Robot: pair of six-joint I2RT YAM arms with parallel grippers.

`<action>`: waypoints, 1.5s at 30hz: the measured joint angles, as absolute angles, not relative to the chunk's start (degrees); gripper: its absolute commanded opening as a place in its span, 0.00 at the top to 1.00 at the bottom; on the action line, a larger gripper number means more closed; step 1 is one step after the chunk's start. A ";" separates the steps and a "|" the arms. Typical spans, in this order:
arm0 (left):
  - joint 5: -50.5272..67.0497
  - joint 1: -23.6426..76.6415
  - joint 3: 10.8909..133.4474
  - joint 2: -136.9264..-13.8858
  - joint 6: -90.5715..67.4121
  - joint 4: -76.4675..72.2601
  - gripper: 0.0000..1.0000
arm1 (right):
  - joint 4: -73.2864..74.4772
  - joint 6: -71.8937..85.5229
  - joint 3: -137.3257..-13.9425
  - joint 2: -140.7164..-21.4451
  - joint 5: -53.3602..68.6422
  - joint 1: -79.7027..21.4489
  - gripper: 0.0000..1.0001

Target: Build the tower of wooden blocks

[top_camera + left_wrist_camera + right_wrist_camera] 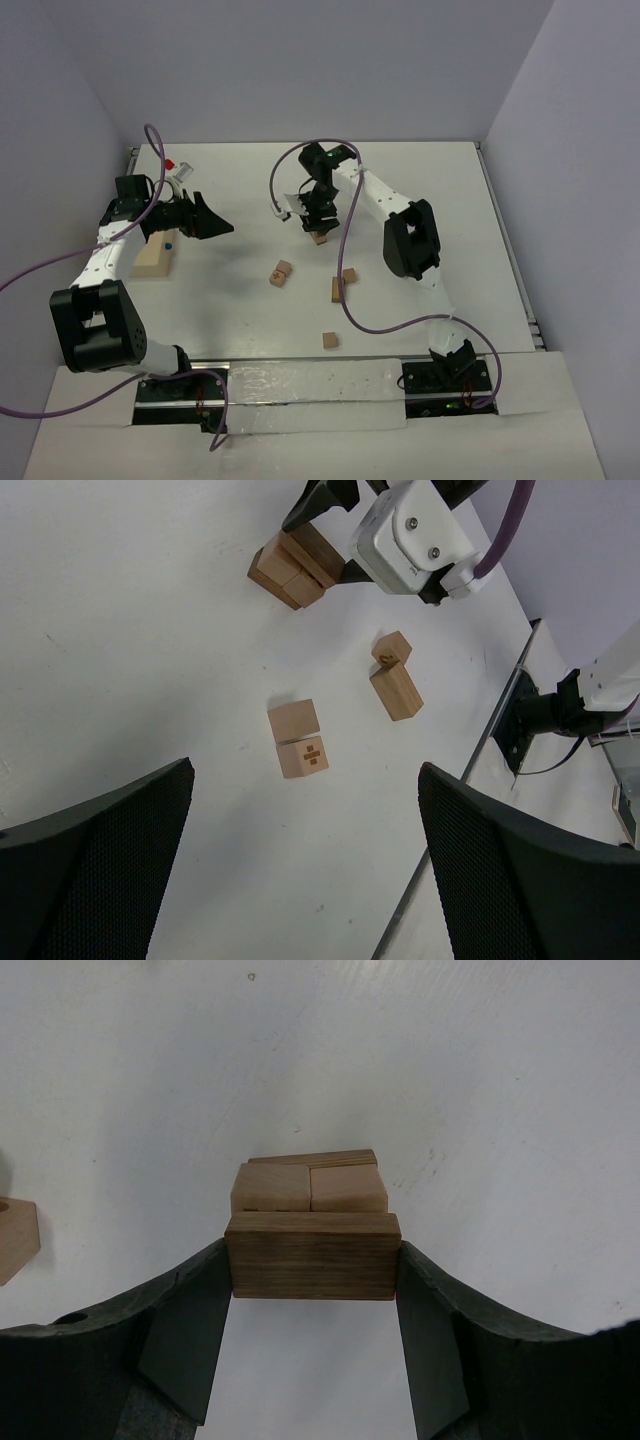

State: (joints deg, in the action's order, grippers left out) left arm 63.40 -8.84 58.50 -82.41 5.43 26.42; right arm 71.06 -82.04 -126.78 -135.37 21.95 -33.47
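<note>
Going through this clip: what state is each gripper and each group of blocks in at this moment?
Right gripper: shut on long block.
Left gripper: open, empty.
Tower: only a low cluster of blocks right under the held one.
Cube pair: loose on the table, touching each other.
Single block: loose, lying alone.

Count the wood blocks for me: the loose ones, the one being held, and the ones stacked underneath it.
loose wood blocks: 5
held block in the right gripper: 1
stacked blocks visible under it: 3
Total: 9
</note>
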 measured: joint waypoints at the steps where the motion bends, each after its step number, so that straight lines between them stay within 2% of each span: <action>1: 63.40 -8.84 58.50 -82.41 5.43 26.44 0.01 | 71.04 -82.04 -126.78 -135.37 21.90 -33.50 0.50; 20: 63.55 -8.84 58.50 -83.13 5.63 26.68 0.01 | 70.67 -81.93 -127.11 -136.20 21.65 -33.56 0.34; 21: 63.55 -8.84 58.50 -83.17 5.63 26.72 0.01 | 70.67 -81.89 -127.11 -136.20 21.67 -33.56 0.32; 24: 63.56 -8.84 58.50 -83.18 5.63 26.81 0.01 | 70.67 -81.80 -127.11 -136.20 21.66 -33.56 0.12; 28: 63.55 -8.84 58.50 -83.20 5.67 26.85 0.01 | 70.63 -81.69 -127.11 -136.20 21.49 -33.56 0.01; 40: 63.50 -8.84 58.50 -83.20 5.67 26.83 0.01 | 71.04 -80.31 -129.45 -136.19 22.01 -33.56 0.00; 45: 61.90 -8.84 58.49 -82.72 3.82 26.15 0.01 | 70.38 -77.32 -130.17 -132.68 23.62 -33.56 0.00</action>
